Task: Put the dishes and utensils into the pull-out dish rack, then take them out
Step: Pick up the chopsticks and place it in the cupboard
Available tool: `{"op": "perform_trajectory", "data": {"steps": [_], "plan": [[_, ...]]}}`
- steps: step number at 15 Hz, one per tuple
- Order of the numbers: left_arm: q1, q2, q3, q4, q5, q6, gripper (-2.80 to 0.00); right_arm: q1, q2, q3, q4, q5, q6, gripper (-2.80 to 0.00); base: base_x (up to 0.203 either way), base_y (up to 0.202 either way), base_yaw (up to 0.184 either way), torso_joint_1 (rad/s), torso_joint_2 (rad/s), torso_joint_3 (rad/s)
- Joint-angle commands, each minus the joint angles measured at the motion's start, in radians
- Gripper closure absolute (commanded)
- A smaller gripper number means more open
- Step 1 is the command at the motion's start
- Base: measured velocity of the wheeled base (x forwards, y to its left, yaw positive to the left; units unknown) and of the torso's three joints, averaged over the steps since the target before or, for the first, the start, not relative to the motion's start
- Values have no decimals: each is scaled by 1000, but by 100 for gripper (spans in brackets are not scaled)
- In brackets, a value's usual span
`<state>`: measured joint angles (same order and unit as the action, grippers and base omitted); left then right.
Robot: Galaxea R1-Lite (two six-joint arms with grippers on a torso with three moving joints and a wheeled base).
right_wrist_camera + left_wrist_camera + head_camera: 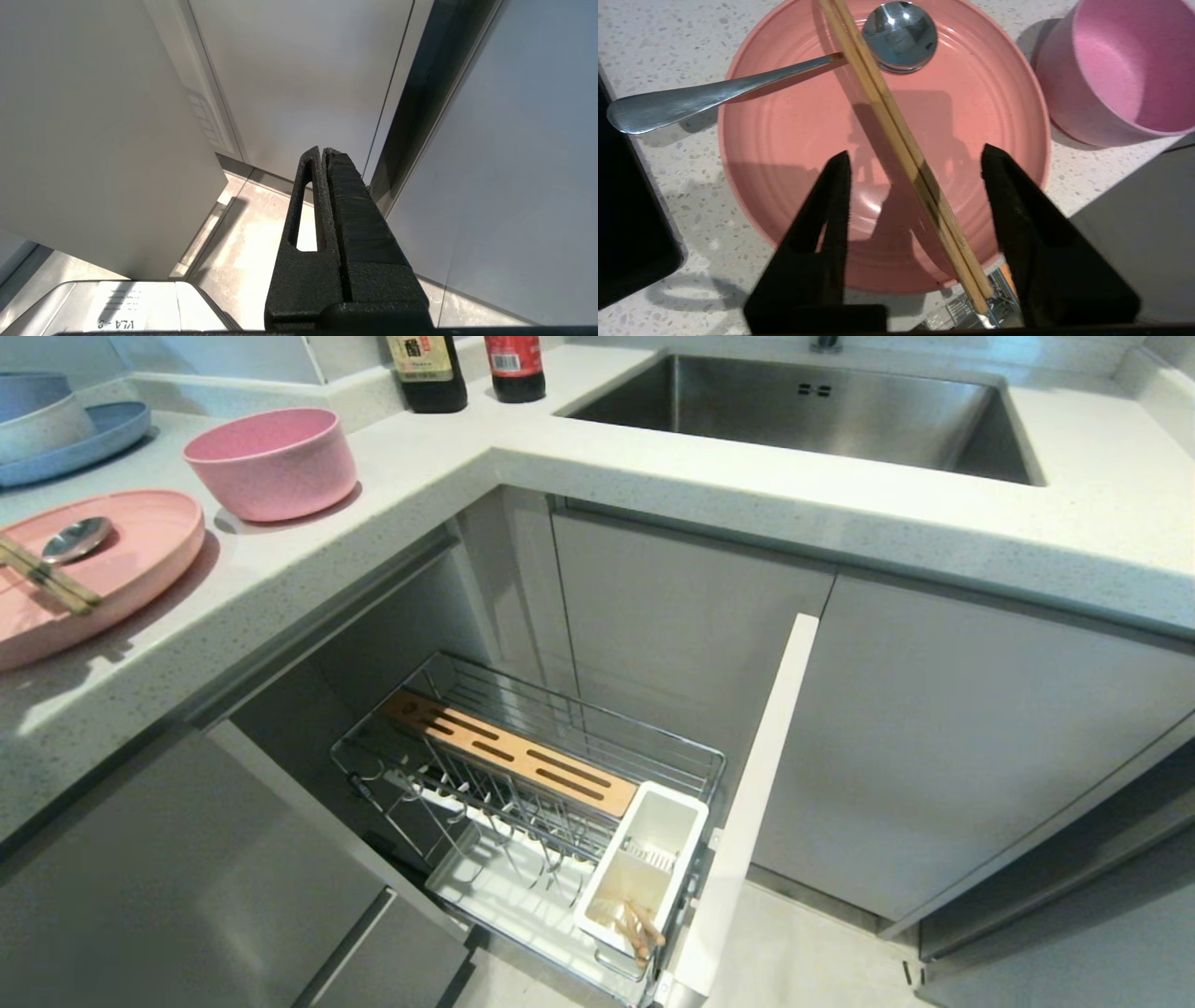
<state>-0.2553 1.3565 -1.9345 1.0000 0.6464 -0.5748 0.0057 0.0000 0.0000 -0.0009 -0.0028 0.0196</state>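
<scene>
The pink plate [140, 551] [794, 154] lies on the counter at the left, with the pink bowl [271, 462] [1115, 70] beside it. The metal spoon [75, 539] [900, 37] rests in the plate, its handle reaching over the rim. The wooden chopsticks [51, 581] [896, 135] cross the spoon's neck. My left gripper [915, 156] hovers over the plate, open, with the chopsticks running between its fingers [833, 196] and a gap on each side. The pull-out dish rack [523, 784] stands out below the counter. My right gripper [321, 150] is shut and parked low by the cabinet fronts.
A blue plate with stacked bowls [56, 429] sits at the counter's far left. Two bottles [429, 373] and the sink [803, 415] are behind. The rack's white front panel [756, 803] juts out. Its white utensil cup [644, 868] has short wooden pieces at the bottom.
</scene>
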Motion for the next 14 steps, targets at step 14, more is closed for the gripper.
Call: {"op": "perform_trajectory", "data": {"steps": [14], "plan": [[11, 154, -3, 44, -12, -154, -280, 0, 0, 2, 0, 0, 0, 0, 0, 0, 0, 0, 0, 0]]}}
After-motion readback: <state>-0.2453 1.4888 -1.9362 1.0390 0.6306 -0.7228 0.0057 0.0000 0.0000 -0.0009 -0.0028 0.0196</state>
